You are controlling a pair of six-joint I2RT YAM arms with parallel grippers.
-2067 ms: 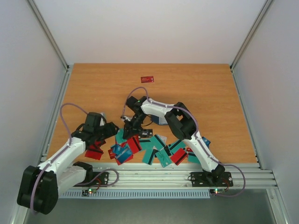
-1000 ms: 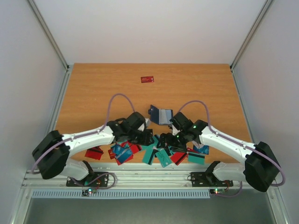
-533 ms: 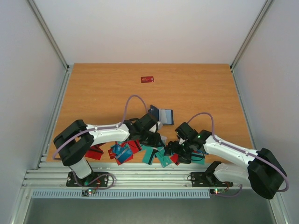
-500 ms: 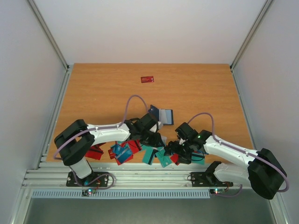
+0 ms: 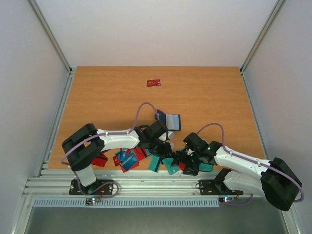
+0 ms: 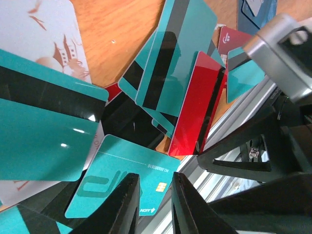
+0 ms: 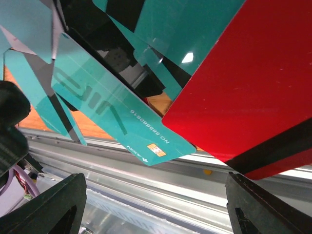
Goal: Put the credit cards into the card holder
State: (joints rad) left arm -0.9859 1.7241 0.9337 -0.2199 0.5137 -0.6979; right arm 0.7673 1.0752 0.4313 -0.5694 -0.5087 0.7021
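The credit cards [image 5: 130, 157] lie in a loose teal, red and blue pile along the table's near edge. The card holder [image 5: 169, 120] lies open just behind the pile. Both grippers hang low over the middle of the pile, close together. My left gripper [image 5: 170, 152] [image 6: 155, 207] has its fingers a narrow gap apart over the corner of a teal chip card [image 6: 114, 183], which lies flat beneath them. My right gripper [image 5: 188, 165] [image 7: 156, 214] stands wide open over the same teal chip card [image 7: 109, 114] and a red card [image 7: 243, 92]. Nothing sits between its fingers.
A lone red card [image 5: 154, 83] lies far back on the wooden table. Another red card [image 5: 99, 160] lies at the pile's left end. An aluminium rail [image 5: 156, 181] [image 7: 161, 180] runs right below the cards. Grey walls stand on both sides.
The left gripper has slid right and nearer over the pile while its fingers drew closer. The right gripper has moved down toward the near edge and opened wide.
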